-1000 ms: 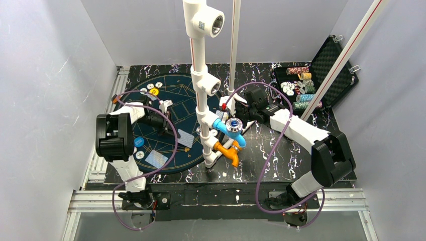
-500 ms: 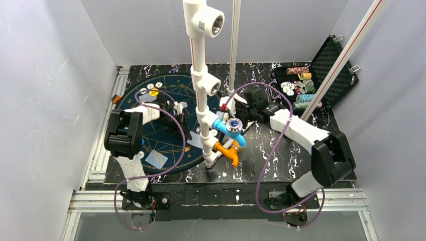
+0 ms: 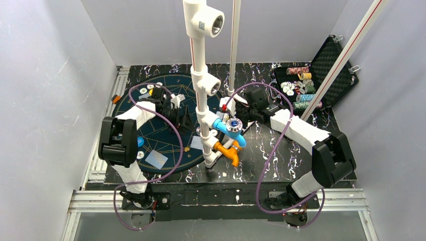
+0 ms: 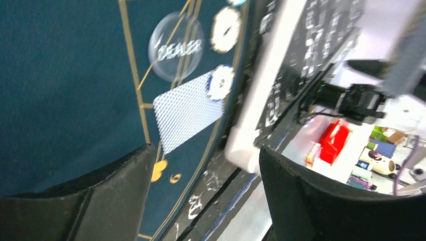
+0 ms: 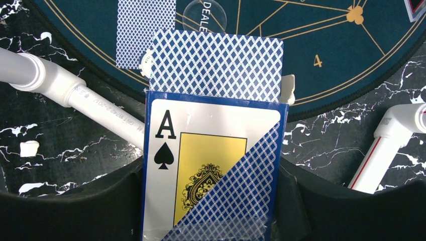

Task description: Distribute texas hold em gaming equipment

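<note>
My right gripper (image 3: 240,107) (image 5: 211,173) is shut on a card box (image 5: 201,165) with an ace of spades on its face. Blue-backed playing cards (image 5: 216,63) stick out of its top. My left gripper (image 3: 184,118) (image 4: 205,150) hangs open over the round blue mat (image 3: 155,133) with nothing between its fingers. Beyond it, in the left wrist view, lies a face-down card (image 4: 188,108) with a chip (image 4: 221,82) on its corner, and a clear dealer button (image 4: 176,46). Two cards (image 3: 156,159) (image 3: 197,143) lie on the mat's near side. Chips (image 3: 150,89) sit at its far left.
A white pipe stand (image 3: 203,100) with blue and orange fittings rises between the arms at the mat's right edge. An open black case (image 3: 321,75) with rows of chips (image 3: 299,90) lies at the back right. Purple cables loop over both arms.
The left gripper carried a card rightward across the mat, opened and left it lying near the pipe base, then drew back. The right arm has not moved.
</note>
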